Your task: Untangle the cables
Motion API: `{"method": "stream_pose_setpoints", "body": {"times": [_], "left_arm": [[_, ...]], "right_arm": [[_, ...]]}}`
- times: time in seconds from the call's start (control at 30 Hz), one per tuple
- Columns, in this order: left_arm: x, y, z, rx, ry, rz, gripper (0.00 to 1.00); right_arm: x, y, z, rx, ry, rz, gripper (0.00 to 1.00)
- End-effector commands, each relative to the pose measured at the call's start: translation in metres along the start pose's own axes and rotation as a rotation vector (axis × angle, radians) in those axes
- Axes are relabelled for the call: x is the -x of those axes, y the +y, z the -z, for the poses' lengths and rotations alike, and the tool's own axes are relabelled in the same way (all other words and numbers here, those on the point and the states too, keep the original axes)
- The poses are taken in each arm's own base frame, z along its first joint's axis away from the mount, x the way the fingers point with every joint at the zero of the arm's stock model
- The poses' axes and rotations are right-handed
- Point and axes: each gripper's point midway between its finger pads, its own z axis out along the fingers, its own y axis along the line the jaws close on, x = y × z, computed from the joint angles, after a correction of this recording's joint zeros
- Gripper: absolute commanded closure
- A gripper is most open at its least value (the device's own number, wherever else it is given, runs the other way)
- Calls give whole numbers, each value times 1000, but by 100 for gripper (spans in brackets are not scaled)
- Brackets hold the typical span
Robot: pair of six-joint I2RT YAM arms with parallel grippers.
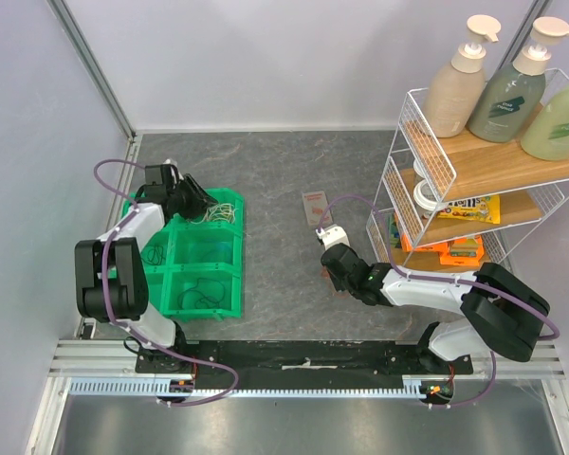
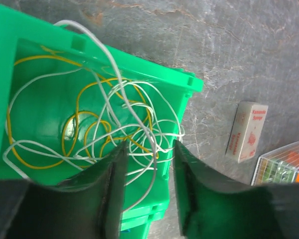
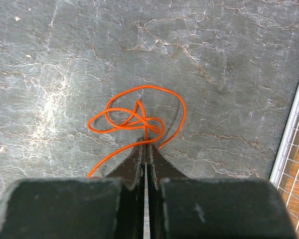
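Observation:
A green divided bin [image 1: 239, 248] stands at the left. Its back right compartment holds tangled white cables [image 1: 224, 210] and yellow cables [image 2: 40, 164]. My left gripper [image 1: 195, 203] hovers over that compartment. In the left wrist view this gripper [image 2: 149, 148] is open, and a loose white cable [image 2: 139, 124] that loops over the bin's rim [image 2: 139, 62] runs down between the jaws. My right gripper [image 3: 146, 143] is low over the table, shut on an orange cable [image 3: 165, 92] that lies in loops on the grey surface. Black cables [image 1: 205, 290] lie in the nearer compartments.
A small white sponge box [image 1: 316, 206] lies on the table between the arms. A white wire rack [image 1: 410, 190] with wooden shelves, bottles and snack packs stands at the right, and its edge [image 3: 294, 134] is close to my right gripper. A metal rail [image 1: 303, 365] runs along the near edge.

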Motion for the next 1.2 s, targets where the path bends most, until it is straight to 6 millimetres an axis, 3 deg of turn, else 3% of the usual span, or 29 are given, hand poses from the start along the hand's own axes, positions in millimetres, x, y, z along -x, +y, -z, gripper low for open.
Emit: {"method": "stream_pose_setpoints", "body": {"times": [0.0, 0.07, 0.13, 0.27, 0.43, 0.6, 0.7, 0.8, 1.0, 1.17], "left_arm": [[20, -37, 27, -118, -85, -57, 37], [20, -44, 40, -144, -106, -87, 19], [20, -49, 53, -160, -118, -119, 11], [8, -68, 79, -254, -116, -177, 10], [-36, -102, 111, -486, -57, -278, 17], [-148, -152, 137, -788, 162, -510, 13], [-209, -167, 153, -883, 232, -638, 12], [-233, -163, 156, -880, 207, -695, 13], [-254, -148, 154, -847, 192, -811, 16], [-271, -134, 140, -733, 255, -834, 15]], "right_arm": [[10, 2, 2, 14, -37, -17, 98], [10, 2, 2, 17, -35, -13, 98], [11, 3, 2, 18, -36, -14, 98], [13, 10, 6, 72, -47, -2, 98], [29, 50, 26, 338, -141, 30, 96], [47, 81, 54, 548, -216, 17, 96], [57, 98, 66, 652, -226, 28, 96], [65, 107, 75, 710, -233, 24, 97], [83, 123, 108, 858, -283, 15, 98], [96, 135, 138, 988, -333, 2, 98]]}}
